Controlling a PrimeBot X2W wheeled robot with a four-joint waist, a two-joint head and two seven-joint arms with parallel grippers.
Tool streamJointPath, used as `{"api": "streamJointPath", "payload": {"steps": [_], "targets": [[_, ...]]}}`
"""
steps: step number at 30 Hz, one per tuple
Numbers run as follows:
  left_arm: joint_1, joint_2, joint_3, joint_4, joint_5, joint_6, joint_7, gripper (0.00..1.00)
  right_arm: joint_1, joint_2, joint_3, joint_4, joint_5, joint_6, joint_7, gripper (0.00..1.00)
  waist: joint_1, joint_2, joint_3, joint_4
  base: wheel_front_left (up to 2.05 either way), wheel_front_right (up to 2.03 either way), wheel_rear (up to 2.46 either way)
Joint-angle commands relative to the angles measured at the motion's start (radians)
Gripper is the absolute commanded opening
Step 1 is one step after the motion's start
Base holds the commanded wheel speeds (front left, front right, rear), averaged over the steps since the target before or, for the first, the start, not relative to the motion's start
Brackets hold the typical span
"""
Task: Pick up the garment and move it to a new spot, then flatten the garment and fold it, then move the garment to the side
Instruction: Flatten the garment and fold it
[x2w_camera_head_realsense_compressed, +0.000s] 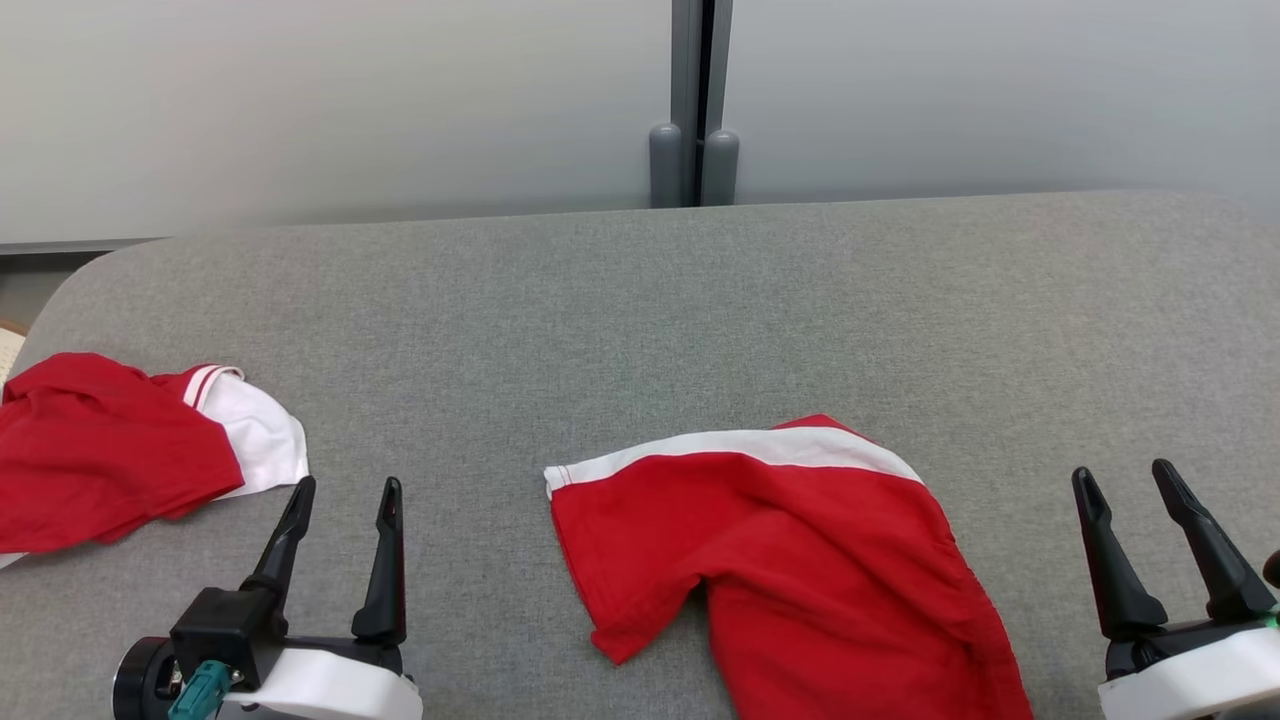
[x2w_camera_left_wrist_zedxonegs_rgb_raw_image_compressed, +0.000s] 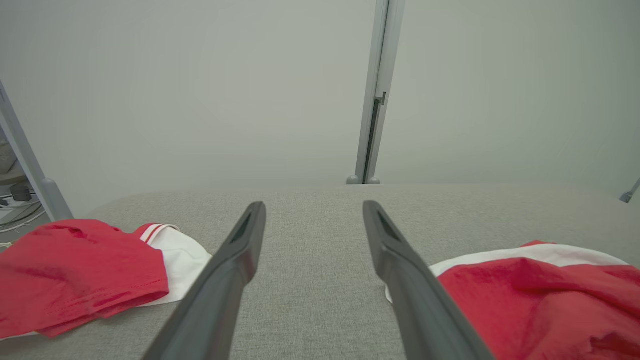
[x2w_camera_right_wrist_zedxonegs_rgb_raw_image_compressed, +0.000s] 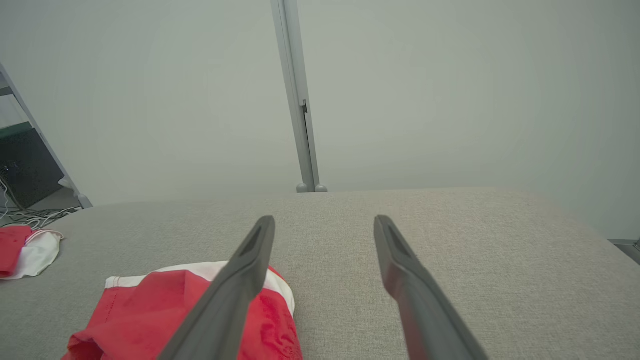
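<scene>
Setting: A grey cloth-covered table (x2w_camera_head_realsense_compressed: 640, 300) stood before a pale wall (x2w_camera_head_realsense_compressed: 300, 100), with a grey post (x2w_camera_head_realsense_compressed: 695, 120) rising behind its far edge.
Garment: The garment (x2w_camera_head_realsense_compressed: 790, 560), red with a white band, lay rumpled on the table's near middle, between the two grippers and touched by neither.
Nearby: A second garment (x2w_camera_head_realsense_compressed: 100, 450), also red and white, lay bunched at the table's left end, well apart from the first.
Left gripper: The left gripper (x2w_camera_head_realsense_compressed: 348, 490) hung over bare cloth, fingers spread and empty.
Right gripper: The right gripper (x2w_camera_head_realsense_compressed: 1123, 475) sat to the right of the garment, fingers parted, grasping nothing.
In the way: In the right wrist view, one dark finger crossed in front of the white band.
Cut off: The garment ran off the head view's bottom edge, and the second garment off its left edge.
Hard to make out: What kind of clothing either piece was. Cables (x2w_camera_right_wrist_zedxonegs_rgb_raw_image_compressed: 30, 217) lay tangled on the floor beyond the table's left end.
</scene>
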Motion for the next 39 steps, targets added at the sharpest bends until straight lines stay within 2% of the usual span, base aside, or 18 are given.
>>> {"api": "streamJointPath", "payload": {"steps": [1, 6, 16, 17, 18, 19, 20, 25, 29, 33, 34, 39], "targets": [[-0.002, 0.003, 0.000, -0.004, 0.003, 0.006, 0.000, 1.00, -0.008, -0.002, -0.004, 0.003, 0.005, 0.000, 0.000, 1.00, 0.0000, -0.0001, 0.003, 0.002, 0.00, 0.00, 0.00], [-0.041, -0.006, -0.019, -0.016, 0.016, 0.005, 0.010, 1.00, -0.018, -0.021, 0.003, 0.074, 0.020, 0.000, 0.030, 1.00, 0.0000, -0.0001, 0.037, 0.029, 0.00, 0.00, 0.00], [-0.149, -0.053, -0.076, 0.013, 0.042, -0.017, 0.001, 1.00, -0.148, -0.071, 0.186, 0.334, 0.106, 0.000, 0.026, 1.00, 0.0000, -0.0001, 0.139, 0.096, 0.00, 0.00, 0.00], [-0.156, -0.057, -0.079, 0.017, 0.043, -0.020, 0.000, 1.00, -0.163, -0.072, 0.201, 0.353, 0.115, 0.000, 0.025, 0.96, 0.0000, -0.0001, 0.144, 0.099, 0.00, 0.00, 0.00], [-0.162, -0.061, -0.083, 0.023, 0.044, -0.021, -0.003, 1.00, -0.173, -0.075, 0.216, 0.370, 0.126, 0.000, 0.029, 0.46, 0.0000, -0.0001, 0.146, 0.102, 0.00, 0.00, 0.00], [-0.166, -0.063, -0.084, 0.030, 0.044, -0.023, -0.005, 1.00, -0.184, -0.079, 0.228, 0.384, 0.136, 0.000, 0.028, 0.20, 0.0000, -0.0001, 0.147, 0.104, 0.00, 0.00, 0.00], [-0.169, -0.064, -0.085, 0.035, 0.044, -0.025, -0.009, 1.00, -0.192, -0.084, 0.238, 0.394, 0.144, 0.000, 0.022, 0.00, 0.0000, -0.0001, 0.149, 0.105, 0.00, 0.00, 0.00], [-0.178, -0.065, -0.082, 0.053, 0.040, -0.029, -0.019, 1.00, -0.222, -0.112, 0.243, 0.409, 0.167, 0.000, -0.026, 0.00, 0.0000, -0.0001, 0.150, 0.102, 0.00, 0.00, 0.00], [-0.187, -0.064, -0.079, 0.065, 0.036, -0.031, -0.025, 1.00, -0.244, -0.145, 0.168, 0.397, 0.139, 0.000, -0.080, 0.00, 0.0000, -0.0001, 0.147, 0.096, 0.00, 0.00, 0.00], [-0.191, -0.064, -0.076, 0.069, 0.035, -0.033, -0.032, 1.00, -0.271, -0.162, 0.071, 0.358, 0.046, 0.000, -0.132, 0.00, 0.0000, -0.0001, 0.148, 0.088, 0.00, 0.00, 0.00], [-0.191, -0.064, -0.076, 0.069, 0.035, -0.033, -0.032, 1.00, -0.271, -0.162, 0.071, 0.358, 0.046, 0.000, -0.132, 0.00, 0.0000, -0.0001, 0.148, 0.088, 0.00, 0.00, 0.00], [-0.191, -0.063, -0.077, 0.077, 0.030, -0.038, -0.036, 1.00, -0.227, -0.127, 0.079, 0.350, -0.119, 0.000, -0.086, 0.00, 0.0000, -0.0001, 0.149, 0.082, 0.00, 0.00, 0.00]]}}
